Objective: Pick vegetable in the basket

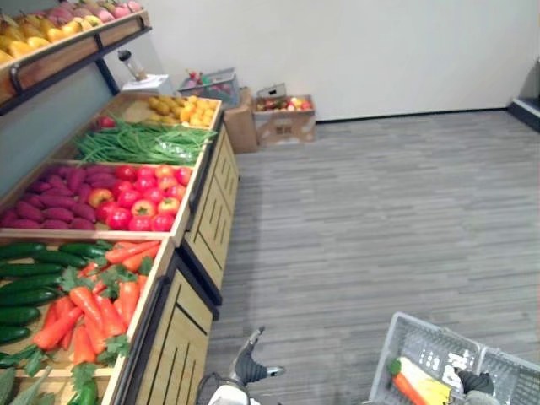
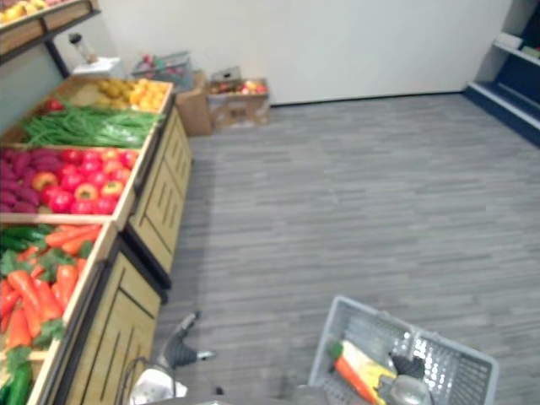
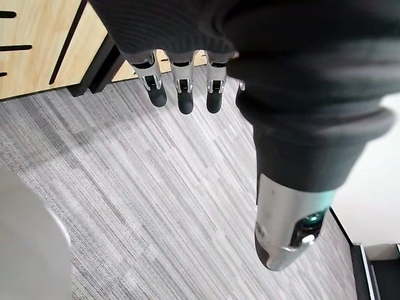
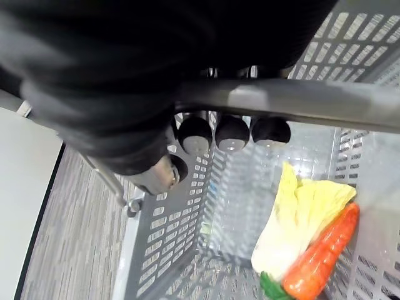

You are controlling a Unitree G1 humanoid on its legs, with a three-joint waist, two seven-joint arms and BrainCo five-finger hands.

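A grey plastic basket hangs low at the right, over the floor. My right hand is shut on its handle, fingers curled round the bar. Inside lie an orange carrot and a pale yellow-white cabbage, side by side. My left hand hangs open beside the stand's near corner, fingers straight, holding nothing. On the stand's nearest tray lie more carrots and cucumbers.
The wooden produce stand runs along the left with red tomatoes, purple sweet potatoes, green beans and yellow fruit. Cardboard boxes stand by the far wall. Grey floor spreads to the right.
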